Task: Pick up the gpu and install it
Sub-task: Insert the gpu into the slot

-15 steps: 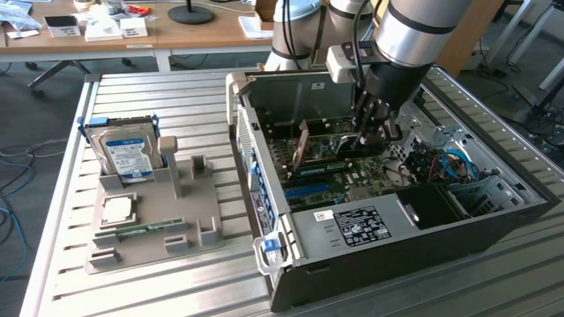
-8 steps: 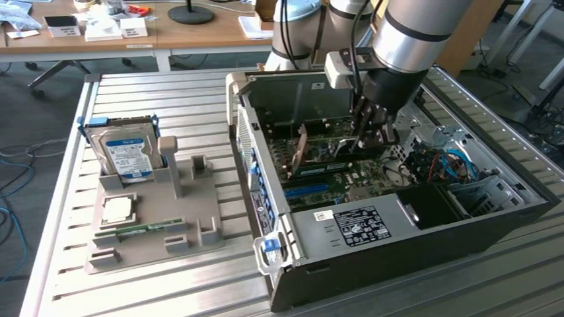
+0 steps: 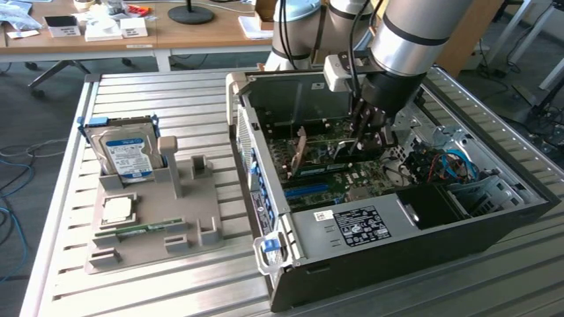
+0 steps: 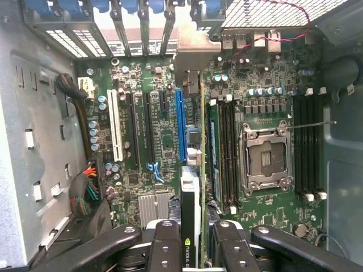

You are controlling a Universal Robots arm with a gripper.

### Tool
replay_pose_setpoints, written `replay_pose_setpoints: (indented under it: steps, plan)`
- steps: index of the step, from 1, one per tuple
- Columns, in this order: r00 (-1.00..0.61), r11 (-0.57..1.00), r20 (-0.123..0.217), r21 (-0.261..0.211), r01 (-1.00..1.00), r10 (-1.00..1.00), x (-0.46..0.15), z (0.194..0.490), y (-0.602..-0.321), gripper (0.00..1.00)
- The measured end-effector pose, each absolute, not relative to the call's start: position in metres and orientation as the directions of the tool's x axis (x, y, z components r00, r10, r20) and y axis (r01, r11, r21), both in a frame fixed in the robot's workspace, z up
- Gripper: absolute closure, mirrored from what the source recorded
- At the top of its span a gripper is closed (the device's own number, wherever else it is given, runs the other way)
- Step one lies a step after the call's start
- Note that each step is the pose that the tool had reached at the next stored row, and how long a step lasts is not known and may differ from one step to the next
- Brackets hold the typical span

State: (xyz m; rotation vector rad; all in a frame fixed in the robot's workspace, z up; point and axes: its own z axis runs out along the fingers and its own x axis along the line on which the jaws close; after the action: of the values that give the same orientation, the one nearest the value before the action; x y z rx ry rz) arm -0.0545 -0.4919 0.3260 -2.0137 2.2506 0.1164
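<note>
Holding the gpu [image 4: 190, 224] edge-on in the clamped gripper [image 4: 195, 245] above the motherboard [image 4: 275, 212], risks jamming or scraping components if lowered tilted or off the blue slot [image 4: 180, 124].

arm [image 3: 407, 56] is rocking a shiny silver tube with a black band, black cables [image 3: 355, 39] are running down beside a whitish box [image 3: 337, 72], and the gripper [image 4: 194, 232] is showing chunky black fingers [image 4: 164, 249] with round screws [image 4: 130, 230] on top.
</note>
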Motion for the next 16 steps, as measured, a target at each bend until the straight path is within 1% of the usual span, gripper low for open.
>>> replay_pose_setpoints:
  steps: [16]
  plan:
    - [-0.108, 0.112, -0.14, -0.022, -0.993, -0.984, -0.0582, 0.3247, -0.4919, 0.73]
